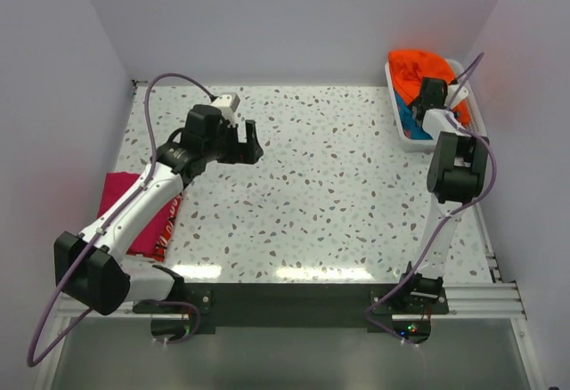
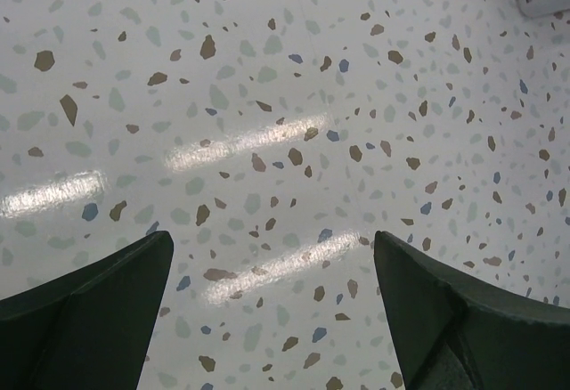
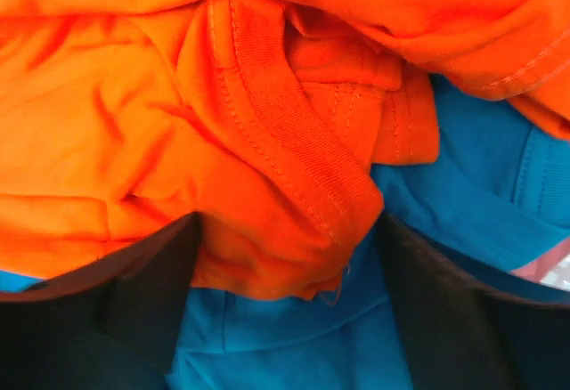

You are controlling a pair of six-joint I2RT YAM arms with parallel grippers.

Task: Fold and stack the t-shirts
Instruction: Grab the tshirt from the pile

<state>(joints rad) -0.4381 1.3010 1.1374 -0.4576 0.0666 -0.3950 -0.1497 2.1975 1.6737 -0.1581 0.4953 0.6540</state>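
Orange shirt (image 3: 134, 123) bunches between the right gripper's (image 3: 287, 230) spread jaws, teal shirt (image 3: 285, 345) beneath, both unfolded. Left gripper (image 2: 272, 256) gapes empty; pink shirt (image 1: 118, 190) set aside

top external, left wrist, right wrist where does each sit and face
Top external: above and behind the robot, looking down on the table; left arm and right arm show.
Left wrist: on the left arm, facing bare table; open left pincer at bottom.
Right wrist: on the right arm, close over orange t-shirt and teal t-shirt; right pincer astride an orange fold.
Shared: top and right wrist both show the orange t-shirt.
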